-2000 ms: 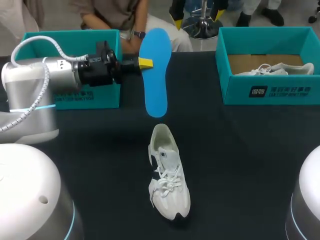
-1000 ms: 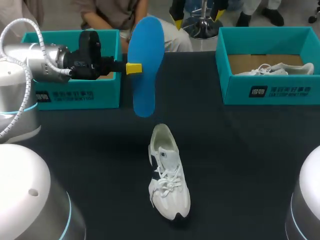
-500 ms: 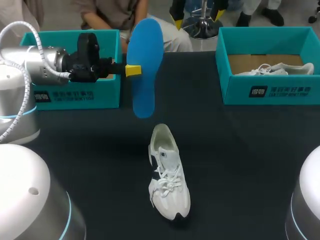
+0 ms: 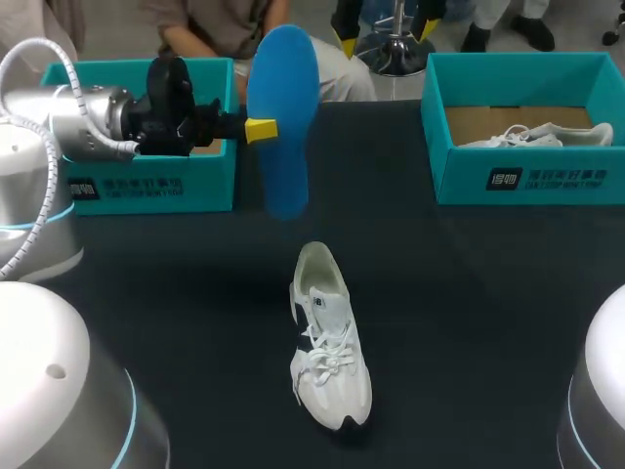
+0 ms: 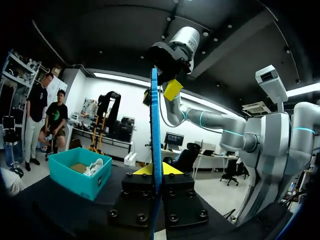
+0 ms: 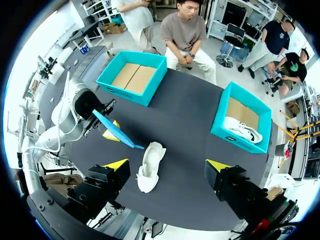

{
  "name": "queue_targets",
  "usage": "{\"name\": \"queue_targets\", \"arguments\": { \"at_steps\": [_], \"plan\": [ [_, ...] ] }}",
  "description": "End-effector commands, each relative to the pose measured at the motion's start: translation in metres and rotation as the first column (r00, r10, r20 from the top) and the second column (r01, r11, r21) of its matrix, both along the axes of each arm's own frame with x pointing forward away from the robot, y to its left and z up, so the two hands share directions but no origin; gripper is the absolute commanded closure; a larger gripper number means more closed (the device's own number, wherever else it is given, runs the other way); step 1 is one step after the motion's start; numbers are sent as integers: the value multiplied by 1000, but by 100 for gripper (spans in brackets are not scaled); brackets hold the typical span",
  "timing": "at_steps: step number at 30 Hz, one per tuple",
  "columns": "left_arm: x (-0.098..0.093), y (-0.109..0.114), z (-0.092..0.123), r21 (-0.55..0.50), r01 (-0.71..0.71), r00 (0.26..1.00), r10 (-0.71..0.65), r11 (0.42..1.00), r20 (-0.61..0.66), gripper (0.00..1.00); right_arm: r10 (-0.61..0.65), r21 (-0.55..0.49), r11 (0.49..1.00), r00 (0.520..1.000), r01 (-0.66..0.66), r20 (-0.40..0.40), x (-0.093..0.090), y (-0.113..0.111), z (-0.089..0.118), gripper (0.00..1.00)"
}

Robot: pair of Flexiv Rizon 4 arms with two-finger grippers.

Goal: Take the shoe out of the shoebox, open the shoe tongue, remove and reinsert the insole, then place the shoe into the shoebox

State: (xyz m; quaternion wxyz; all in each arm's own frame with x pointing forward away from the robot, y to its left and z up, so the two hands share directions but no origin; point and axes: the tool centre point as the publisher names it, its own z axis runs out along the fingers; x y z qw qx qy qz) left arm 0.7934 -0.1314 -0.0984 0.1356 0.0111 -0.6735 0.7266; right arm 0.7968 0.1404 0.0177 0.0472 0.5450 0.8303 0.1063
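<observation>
White low-top sneaker (image 4: 330,337), dark side stripe, laces loose, lies flat on the black table (image 4: 469,313), heel away from robot, toe toward it. Outside both boxes.

Blue insole (image 4: 283,117) is out of the sneaker, held in the air beyond its heel, standing on edge, long axis near vertical. Left end effector (image 4: 259,129) pinches it at mid-length; in the left wrist view the insole (image 5: 156,130) is edge-on between the yellow tips.

Right end effector (image 6: 167,165) is above the sneaker, fingers spread wide, holding nothing.

Teal shoebox (image 4: 146,186) is far-left of the sneaker. Second teal shoebox (image 4: 547,181) is far-right of it, with another white shoe (image 4: 535,135) inside.

Versus 2 s ago: insole shifted left, away from above the sneaker's heel, and slightly higher. Sneaker unmoved.
</observation>
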Motion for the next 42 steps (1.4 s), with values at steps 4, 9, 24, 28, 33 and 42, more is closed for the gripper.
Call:
{"name": "queue_targets", "arguments": {
  "at_steps": [4, 9, 24, 28, 33, 42],
  "plan": [
    [2, 16, -1, -71, 133, 899, -91, 989, 429, 100, -1, 0, 1000, 1000, 1, -1, 1, 0, 0, 0],
    [-4, 24, 3, -67, 178, 786, -101, 982, 610, 100, -1, 0, 1000, 1000, 1, -1, 1, 0, 0, 0],
    [-24, 26, -8, 78, 74, 574, -106, 994, 812, 100, -1, 0, 1000, 1000, 1, -1, 1, 0, 0, 0],
    [-24, 26, -8, 67, 61, 580, -91, 996, 809, 100, -1, 0, 1000, 1000, 1, -1, 1, 0, 0, 0],
    [-24, 26, -8, 67, 61, 580, -91, 996, 809, 100, -1, 0, 1000, 1000, 1, -1, 1, 0, 0, 0],
    [-24, 26, -8, 67, 61, 580, -91, 996, 809, 100, -1, 0, 1000, 1000, 1, -1, 1, 0, 0, 0]
  ]
}}
